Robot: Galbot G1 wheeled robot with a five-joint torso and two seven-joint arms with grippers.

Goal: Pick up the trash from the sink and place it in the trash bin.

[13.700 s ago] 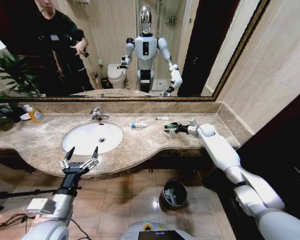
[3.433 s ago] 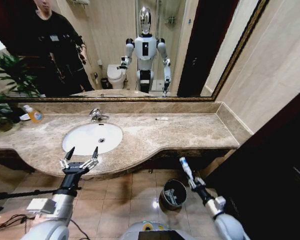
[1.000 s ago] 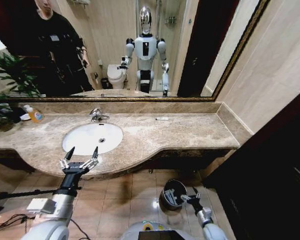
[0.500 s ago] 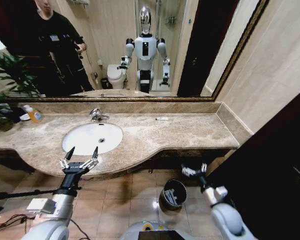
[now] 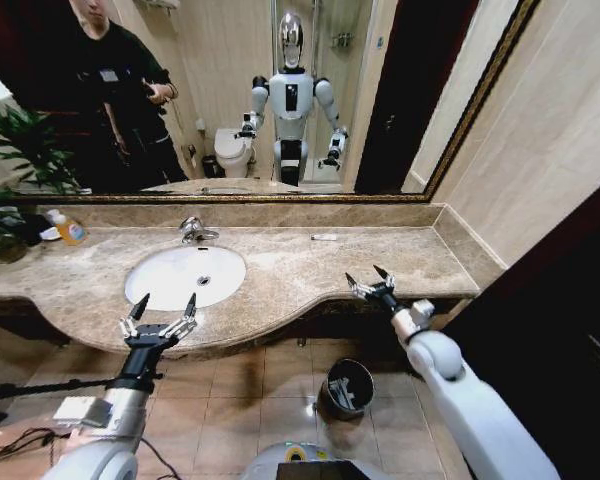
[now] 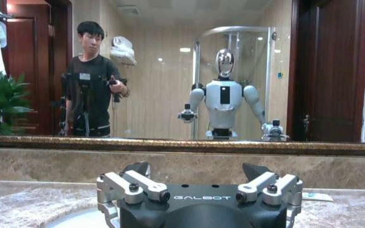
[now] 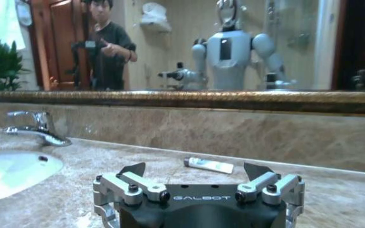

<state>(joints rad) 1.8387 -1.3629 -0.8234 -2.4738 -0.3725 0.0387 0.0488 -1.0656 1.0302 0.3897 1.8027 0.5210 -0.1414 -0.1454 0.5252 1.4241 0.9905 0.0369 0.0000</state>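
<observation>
The white oval sink (image 5: pixel 185 275) sits in the marble countertop (image 5: pixel 280 290). One piece of trash, a small white tube (image 5: pixel 323 237), lies on the counter by the back wall, right of the sink. The right wrist view shows this tube (image 7: pixel 209 164) a short way ahead of my open right gripper (image 7: pixel 195 169). That right gripper (image 5: pixel 372 283) hovers over the counter's front edge, holding nothing. My left gripper (image 5: pixel 162 308) stays open at the front edge before the sink. The dark trash bin (image 5: pixel 347 388) stands on the floor below, with light scraps inside.
A chrome faucet (image 5: pixel 193 230) stands behind the sink. A yellow-orange bottle (image 5: pixel 70 230) and a plant (image 5: pixel 5 170) are at the far left. A large mirror (image 5: pixel 280 100) backs the counter, and a wall closes it off on the right.
My right arm has risen from above the trash bin to the counter's front edge, gripper open and empty. The left arm has not moved.
</observation>
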